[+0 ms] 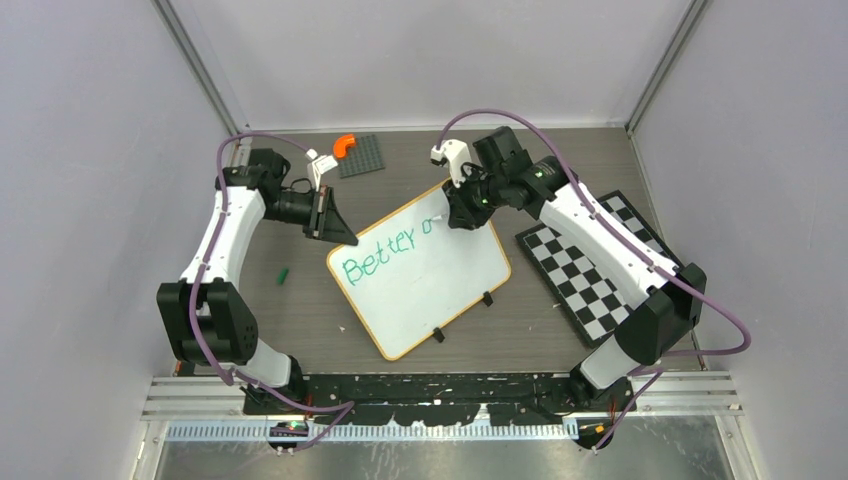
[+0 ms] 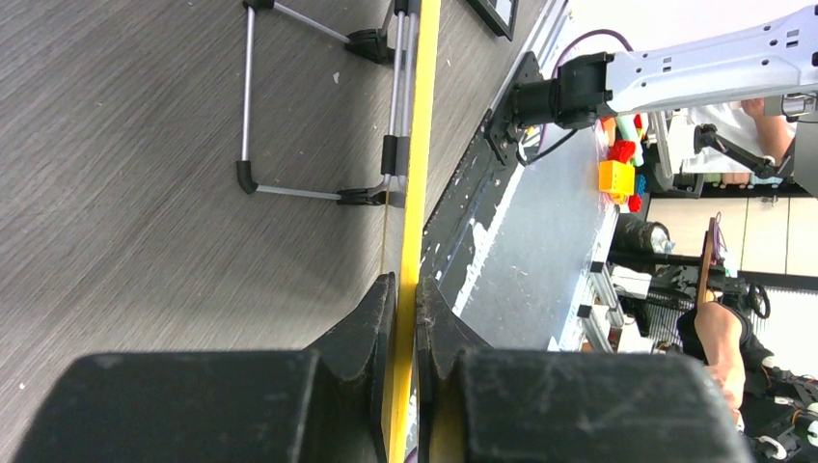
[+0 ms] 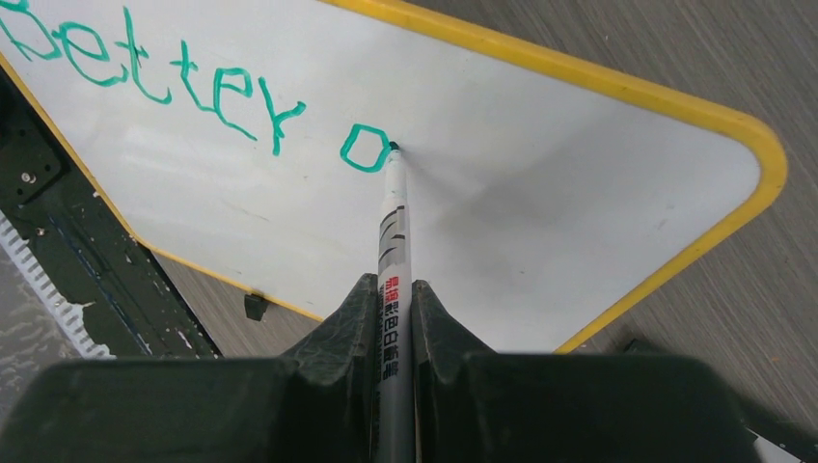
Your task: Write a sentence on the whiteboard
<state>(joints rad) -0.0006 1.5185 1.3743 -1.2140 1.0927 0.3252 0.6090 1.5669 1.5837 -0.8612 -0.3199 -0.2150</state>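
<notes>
The whiteboard [image 1: 445,280], white with an orange-tan rim, lies tilted in the middle of the table. Green writing on it, the sentence [image 1: 378,258], reads "Better" plus a round letter stroke [image 3: 365,148]. My left gripper [image 1: 338,234] is shut on the board's upper-left edge; in the left wrist view its jaws [image 2: 405,285] pinch the yellow rim [image 2: 419,145]. My right gripper [image 1: 462,213] is shut on a grey marker [image 3: 394,227]. The marker's tip rests on the board at the right side of the round stroke. In the right wrist view that gripper [image 3: 393,289] clamps the marker barrel.
A black-and-white checkerboard [image 1: 590,268] lies to the right of the whiteboard. A grey baseplate [image 1: 364,158] with an orange piece [image 1: 344,145] sits at the back. A small green cap [image 1: 284,273] lies on the table at the left. The board's wire stand [image 2: 289,96] shows underneath.
</notes>
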